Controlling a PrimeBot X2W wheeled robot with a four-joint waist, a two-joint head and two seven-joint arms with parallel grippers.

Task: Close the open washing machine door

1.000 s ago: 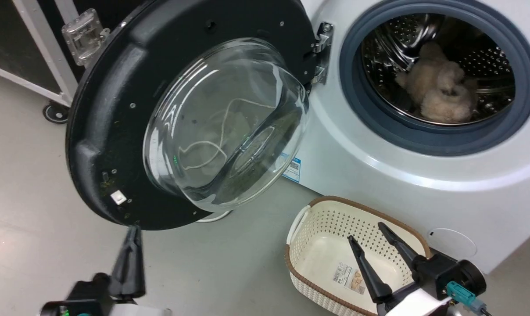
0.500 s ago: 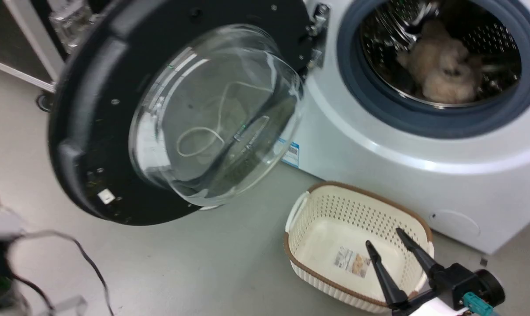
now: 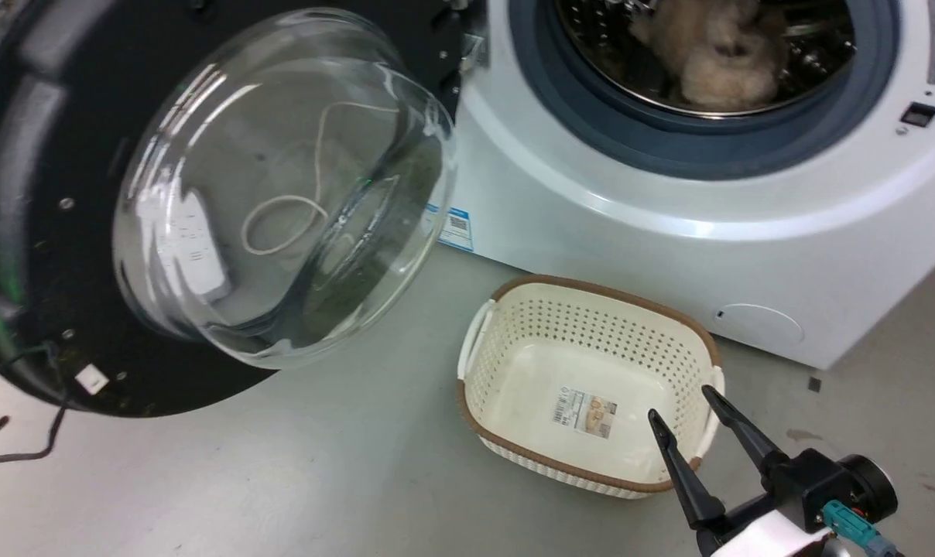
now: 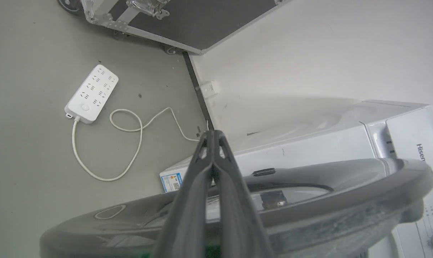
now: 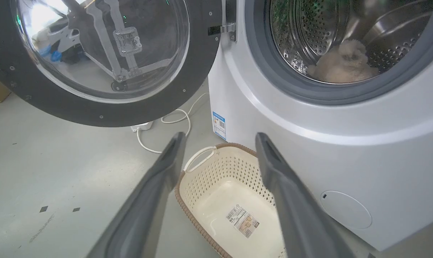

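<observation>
In front of the machine [image 3: 630, 247], nearest the robot, the right tool [image 3: 680, 406] is held released, its fingers spread on nothing, above the basket [image 3: 591, 333]. The left tool [image 4: 213, 143] is clenched, its fingers pressed together on nothing, and is laid over the outer face of the door [image 4: 309, 215]. Whether contact is made cannot be told. The door is swung wide to the left of the machine, with its glass bowl turned toward the robot and the drum opening left uncovered.

The step in hand is judged to be the push. It is best made with the closed fingers set near the rim farthest from the hinge and carried along the arc until the latch catches. The glossy face may let the fingers slide, so pressure should be kept square. The right tool should be kept out of the sweep. A fluffy item [image 3: 715, 46] is seen well inside the drum, so pinching looks unlikely.

The floor [image 3: 320, 480] is smooth and grey. A power strip [image 4: 91, 94] and its looped cord are laid left of the machine. A pale wall [image 4: 309, 53] is seen behind the machine, and a black metal-edged case [image 4: 202, 21] is parked beyond the strip.
</observation>
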